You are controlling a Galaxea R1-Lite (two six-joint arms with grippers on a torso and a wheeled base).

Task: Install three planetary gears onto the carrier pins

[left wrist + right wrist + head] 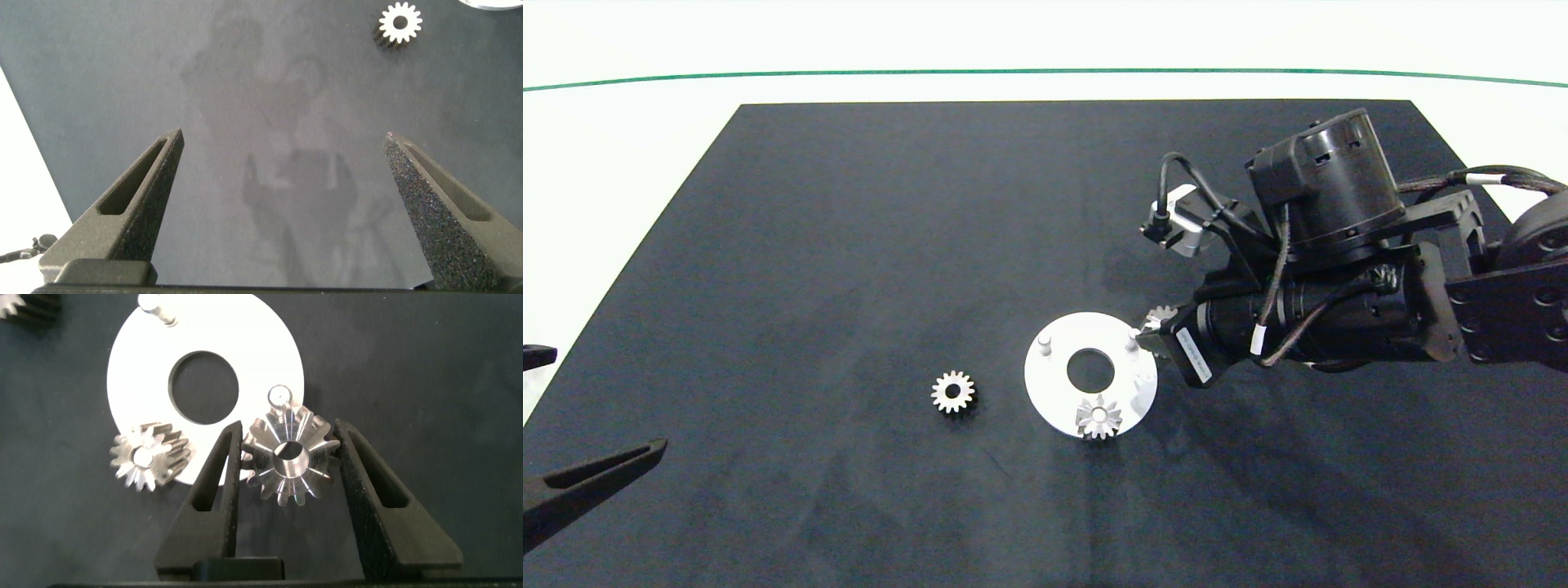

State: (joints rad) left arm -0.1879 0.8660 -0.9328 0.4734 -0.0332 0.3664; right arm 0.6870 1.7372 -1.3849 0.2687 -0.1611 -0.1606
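Right gripper pinching gear 2 across teeth beside bare pin; stiff, likely slick metal. Left gripper spread, parked. Gear 1 seated; gear 3 loose.

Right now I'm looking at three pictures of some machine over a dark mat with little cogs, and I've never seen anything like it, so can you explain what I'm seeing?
This is a robot with two arms, each ending in a two-fingered tool. One picture looks down from above the table; the other two come from cameras on each wrist.

On the black mat lies a white disc with three short carrier pins. One gear already sits on a pin. A second gear lies loose on the mat beside the disc.

The right tool is shut on a third gear, held close to a bare pin and not yet on it. Another pin is also bare.

The left tool is open and holds nothing, parked near the mat's edge.
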